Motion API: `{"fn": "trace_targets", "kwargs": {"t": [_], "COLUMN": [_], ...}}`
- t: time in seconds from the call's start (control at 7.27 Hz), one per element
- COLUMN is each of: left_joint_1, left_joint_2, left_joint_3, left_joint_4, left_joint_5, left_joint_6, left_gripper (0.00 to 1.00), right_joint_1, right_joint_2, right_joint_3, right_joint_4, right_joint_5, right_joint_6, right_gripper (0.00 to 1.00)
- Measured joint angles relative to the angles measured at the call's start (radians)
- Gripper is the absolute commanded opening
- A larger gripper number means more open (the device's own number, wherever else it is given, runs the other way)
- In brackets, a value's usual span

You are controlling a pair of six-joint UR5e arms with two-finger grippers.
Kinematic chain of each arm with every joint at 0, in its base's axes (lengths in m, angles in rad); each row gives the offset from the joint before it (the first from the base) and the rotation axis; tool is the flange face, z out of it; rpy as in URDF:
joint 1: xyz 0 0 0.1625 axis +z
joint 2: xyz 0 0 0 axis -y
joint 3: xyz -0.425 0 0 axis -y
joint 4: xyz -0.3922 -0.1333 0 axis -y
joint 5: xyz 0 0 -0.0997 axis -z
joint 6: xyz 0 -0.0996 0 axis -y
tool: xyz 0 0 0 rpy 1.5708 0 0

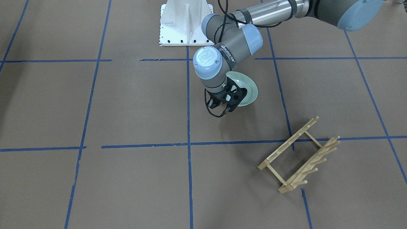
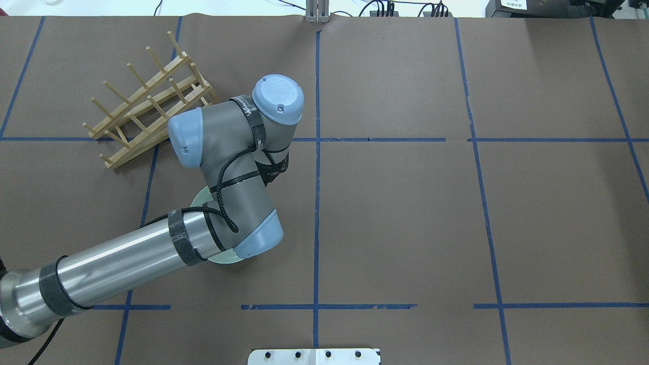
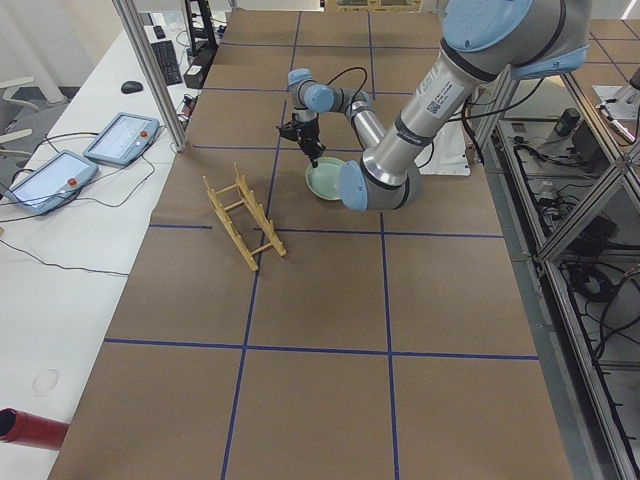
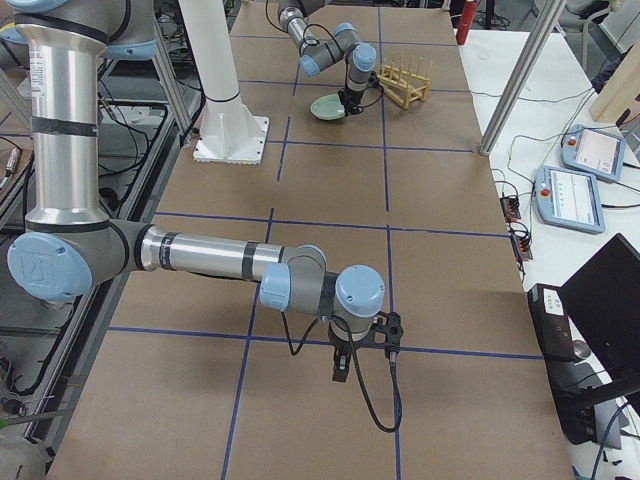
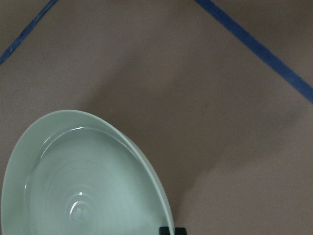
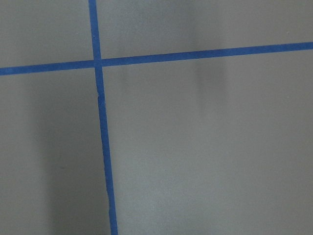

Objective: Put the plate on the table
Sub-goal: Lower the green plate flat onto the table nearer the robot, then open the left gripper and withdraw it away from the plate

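Observation:
The pale mint-green plate [image 1: 248,90] is held at its rim by my left gripper [image 1: 233,97], which is shut on it. The plate hangs tilted, low over the brown paper table [image 1: 127,105]; I cannot tell whether its lower edge touches. In the left wrist view the plate [image 5: 83,186] fills the lower left, with a fingertip [image 5: 167,230] at its rim. In the overhead view only slivers of the plate [image 2: 223,258] show under the arm. My right gripper [image 4: 340,365] shows only in the exterior right view, well above the table; I cannot tell whether it is open or shut.
The light wooden peg rack [image 1: 299,156] stands empty a short way from the plate and also shows in the overhead view [image 2: 147,111]. The white robot base [image 1: 186,22] is at the table's robot-side edge. Blue tape lines [image 1: 188,111] divide the paper.

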Motion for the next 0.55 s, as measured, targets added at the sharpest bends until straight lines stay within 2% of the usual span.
{"fn": "trace_targets", "kwargs": {"t": [0.28,0.55], "left_joint_1": [0.007,-0.061], "left_joint_2": [-0.023,-0.016], "left_joint_3": [0.026,-0.057], "left_joint_4": [0.018,0.029], "left_joint_5": [0.011,0.016], "left_joint_6": [0.053,0.161], "left_gripper": [1.0,1.0], "right_joint_1": [0.0,0.0], "right_joint_2": [0.0,0.0], "right_joint_3": [0.0,0.0], "right_joint_4": [0.0,0.0], "right_joint_5": [0.0,0.0], "right_joint_6": [0.0,0.0], "right_gripper": [1.0,1.0]}}
